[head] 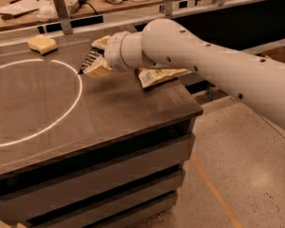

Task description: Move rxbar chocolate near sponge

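My gripper (96, 56) hangs over the middle of the dark table, its cream-yellow fingers (98, 68) shut on the rxbar chocolate (89, 61), a small flat black bar with white text that sticks out toward the left. The bar is held just above the table surface, over the right side of the white circle. The sponge (42, 43), a pale yellow soft block, lies at the far left of the table, well apart from the bar.
A brown-and-cream snack bag (160, 74) lies on the table under my arm, near the right edge. A white circle (78, 96) is marked on the table top (109, 113). A desk with clutter (47, 4) stands behind. The floor drops off to the right.
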Motion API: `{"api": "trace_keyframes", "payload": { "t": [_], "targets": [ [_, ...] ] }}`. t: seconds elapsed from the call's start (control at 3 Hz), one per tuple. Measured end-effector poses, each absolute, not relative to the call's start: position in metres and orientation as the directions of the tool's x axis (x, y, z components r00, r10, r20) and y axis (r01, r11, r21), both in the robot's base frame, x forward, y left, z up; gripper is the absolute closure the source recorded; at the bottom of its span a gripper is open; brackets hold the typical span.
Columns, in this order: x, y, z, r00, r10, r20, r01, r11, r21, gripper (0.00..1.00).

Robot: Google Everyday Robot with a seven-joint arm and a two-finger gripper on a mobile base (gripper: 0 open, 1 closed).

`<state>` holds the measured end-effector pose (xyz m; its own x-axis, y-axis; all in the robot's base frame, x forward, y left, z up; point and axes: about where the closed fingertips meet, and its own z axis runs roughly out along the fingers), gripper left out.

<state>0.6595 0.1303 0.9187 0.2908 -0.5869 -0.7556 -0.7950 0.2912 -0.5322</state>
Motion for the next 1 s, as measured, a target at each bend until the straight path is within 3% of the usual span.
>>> {"api": "trace_keyframes", "payload": {
  "t": [1.0],
  "targets": [
    [0.771, 0.144, 0.904, 0.203, -0.532, -0.822, -0.766, 0.436, -0.472, 1.0]
  ]
}}
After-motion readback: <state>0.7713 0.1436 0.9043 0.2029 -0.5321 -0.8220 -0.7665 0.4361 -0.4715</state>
